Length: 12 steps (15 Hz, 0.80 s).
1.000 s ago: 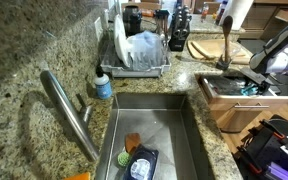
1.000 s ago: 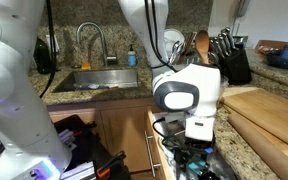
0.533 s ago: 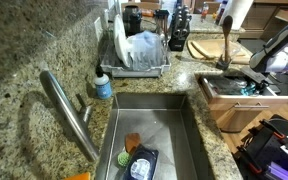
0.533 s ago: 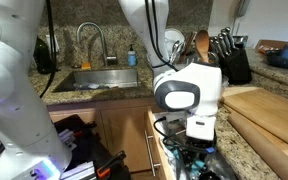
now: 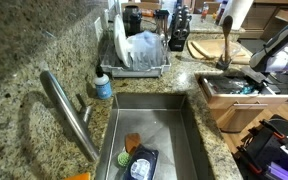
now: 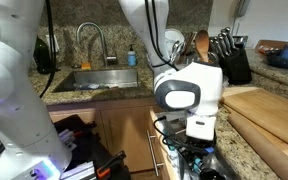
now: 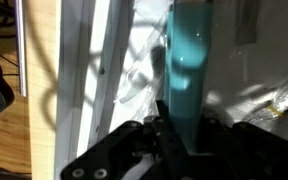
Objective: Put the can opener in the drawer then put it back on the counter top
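While the gripper hangs inside the drawer, it clenches the opener by one end. Its teal handle juts forward from the jaws.

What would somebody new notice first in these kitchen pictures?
The white robot arm fills an exterior view, reaching down into the open drawer. In the wrist view, the teal can opener is held in the gripper. A steel sink lies beside the drawer.
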Available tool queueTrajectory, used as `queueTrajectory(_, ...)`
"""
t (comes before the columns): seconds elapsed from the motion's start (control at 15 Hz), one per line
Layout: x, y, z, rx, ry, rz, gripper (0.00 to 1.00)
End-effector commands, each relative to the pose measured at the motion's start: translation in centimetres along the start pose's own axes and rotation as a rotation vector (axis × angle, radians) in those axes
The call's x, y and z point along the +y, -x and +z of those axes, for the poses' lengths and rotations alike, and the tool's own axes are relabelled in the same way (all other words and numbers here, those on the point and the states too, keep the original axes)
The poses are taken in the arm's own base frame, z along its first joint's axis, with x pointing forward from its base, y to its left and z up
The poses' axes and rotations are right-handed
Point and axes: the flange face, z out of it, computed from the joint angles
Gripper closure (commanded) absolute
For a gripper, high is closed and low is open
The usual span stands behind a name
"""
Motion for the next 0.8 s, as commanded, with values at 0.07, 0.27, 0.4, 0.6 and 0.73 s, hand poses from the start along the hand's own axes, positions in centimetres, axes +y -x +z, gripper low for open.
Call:
queueTrajectory(0.07, 0.6, -0.3, -4.9, -0.063, -0.02, -0.066, 0.96)
queueTrajectory(0.27, 1.5, -0.7, -10.0, -0.054, -0.125, -0.156, 0.96)
queueTrajectory(0.4, 2.1, -1.2, -13.2, -0.053, -0.185, -0.199, 0.96)
queueTrajectory(0.6, 3.6, -1.9, -16.7, -0.057, -0.21, -0.241, 0.96)
queueTrajectory(0.73, 4.6, -1.8, -18.4, -0.081, -0.198, -0.267, 0.96)
